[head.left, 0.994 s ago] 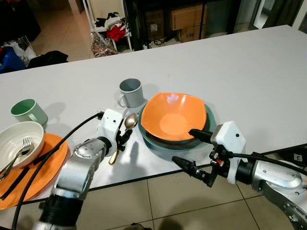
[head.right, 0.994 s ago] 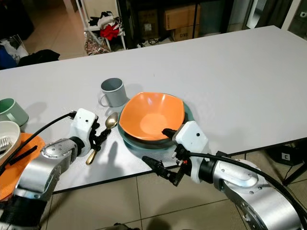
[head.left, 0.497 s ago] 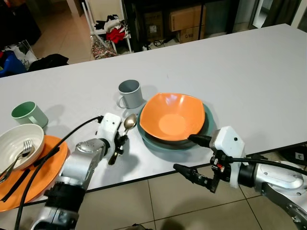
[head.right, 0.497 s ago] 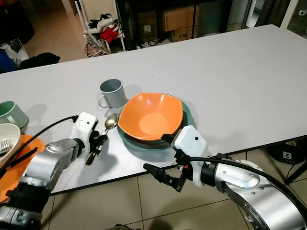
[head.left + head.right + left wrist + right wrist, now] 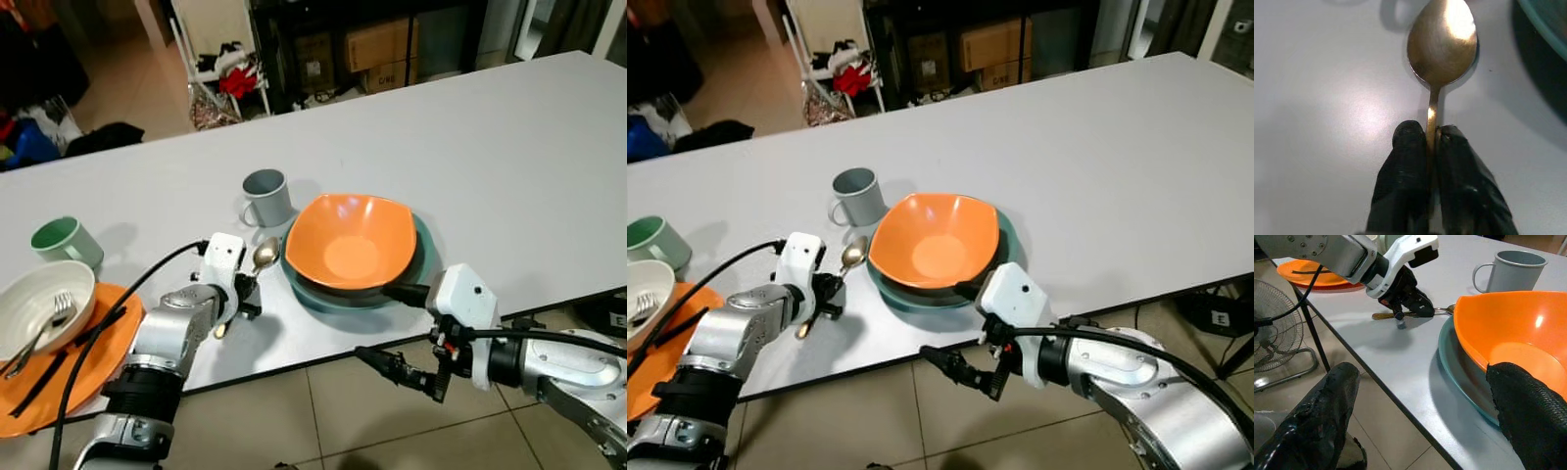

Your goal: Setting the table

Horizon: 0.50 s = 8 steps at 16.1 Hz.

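A gold spoon (image 5: 1442, 41) lies on the white table (image 5: 509, 147), just left of an orange bowl (image 5: 353, 240) that sits in a teal plate (image 5: 423, 240). My left gripper (image 5: 243, 294) is shut on the spoon's handle, the two fingertips (image 5: 1410, 134) pinching it a little below the spoon's bowl. My right gripper (image 5: 377, 318) is open at the table's front edge. Its upper finger lies by the plate's rim and its lower finger is in front of the table's edge. A grey mug (image 5: 266, 196) stands behind the spoon.
At the far left, an orange plate (image 5: 59, 367) carries a white bowl (image 5: 39, 294) with a fork in it and dark strips. A green mug (image 5: 64, 242) stands behind it. Tiled floor lies below the table's front edge; shelves and boxes stand beyond the far side.
The camera has shifted slightly. My left gripper has come down onto the spoon's handle and closed on it. My right gripper has sunk a little along the table's front edge.
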### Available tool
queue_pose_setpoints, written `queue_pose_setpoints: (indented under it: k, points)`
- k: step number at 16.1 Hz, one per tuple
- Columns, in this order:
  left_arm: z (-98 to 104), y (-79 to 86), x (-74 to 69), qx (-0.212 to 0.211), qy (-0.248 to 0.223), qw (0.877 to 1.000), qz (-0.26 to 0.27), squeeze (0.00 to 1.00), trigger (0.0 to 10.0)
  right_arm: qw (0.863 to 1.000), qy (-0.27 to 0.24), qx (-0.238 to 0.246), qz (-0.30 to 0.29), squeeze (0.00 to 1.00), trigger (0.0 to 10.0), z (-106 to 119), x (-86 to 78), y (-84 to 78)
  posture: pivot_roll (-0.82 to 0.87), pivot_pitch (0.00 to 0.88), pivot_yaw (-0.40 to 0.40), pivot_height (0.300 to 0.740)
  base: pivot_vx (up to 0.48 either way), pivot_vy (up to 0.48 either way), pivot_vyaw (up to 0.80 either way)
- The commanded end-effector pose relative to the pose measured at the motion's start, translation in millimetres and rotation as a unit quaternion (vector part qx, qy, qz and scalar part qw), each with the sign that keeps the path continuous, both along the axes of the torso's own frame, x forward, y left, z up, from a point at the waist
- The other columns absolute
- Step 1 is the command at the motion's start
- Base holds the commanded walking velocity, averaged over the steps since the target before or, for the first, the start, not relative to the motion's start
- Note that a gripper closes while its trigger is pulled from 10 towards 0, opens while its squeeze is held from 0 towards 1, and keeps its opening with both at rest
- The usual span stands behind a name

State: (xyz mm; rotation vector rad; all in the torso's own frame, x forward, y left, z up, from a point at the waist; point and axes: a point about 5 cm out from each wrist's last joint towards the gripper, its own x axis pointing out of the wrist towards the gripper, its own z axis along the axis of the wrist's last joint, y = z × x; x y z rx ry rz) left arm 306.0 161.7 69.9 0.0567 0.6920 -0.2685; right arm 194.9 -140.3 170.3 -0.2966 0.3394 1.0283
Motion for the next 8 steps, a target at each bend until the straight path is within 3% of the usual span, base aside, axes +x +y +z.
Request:
queue_pose_setpoints:
  k: [1, 4, 6, 7, 8]
  points:
    - [-19.7, 0.9, -11.2, -0.013, 0.06, 0.998, 0.017, 0.0, 0.0, 1.0, -0.006, 0.001, 0.012, 0.0, 10.0, 2.4, 0.1, 2.4, -0.16, 0.0, 0.154, 0.74, 0.0, 0.0, 0.0]
    - [-15.0, -3.9, -5.9, -0.063, 0.052, 0.991, 0.102, 0.0, 0.0, 1.0, -0.01, -0.006, 0.01, 0.0, 10.0, 1.5, 1.6, 1.7, -0.15, 0.0, 0.158, 0.74, 0.0, 0.0, 0.0]
    - [-4.3, -12.8, -3.1, -0.097, 0.036, 0.987, 0.126, 0.0, 0.0, 1.0, -0.014, -0.006, 0.008, 0.0, 10.0, 2.6, 3.1, 1.6, -0.15, 0.0, 0.159, 0.74, 0.0, 0.0, 0.0]
    - [2.7, -25.2, -4.5, -0.133, 0.031, 0.981, 0.136, 0.0, 0.0, 1.0, -0.016, -0.007, 0.007, 0.0, 10.0, 3.2, 3.5, 1.3, -0.15, 0.0, 0.157, 0.74, 0.0, 0.0, 0.0]
    - [3.9, -27.6, -4.9, -0.139, 0.031, 0.98, 0.141, 0.0, 0.0, 1.0, -0.016, -0.008, 0.007, 0.0, 10.0, 3.2, 3.5, 1.3, -0.15, 0.0, 0.157, 0.74, 0.0, 0.0, 0.0]
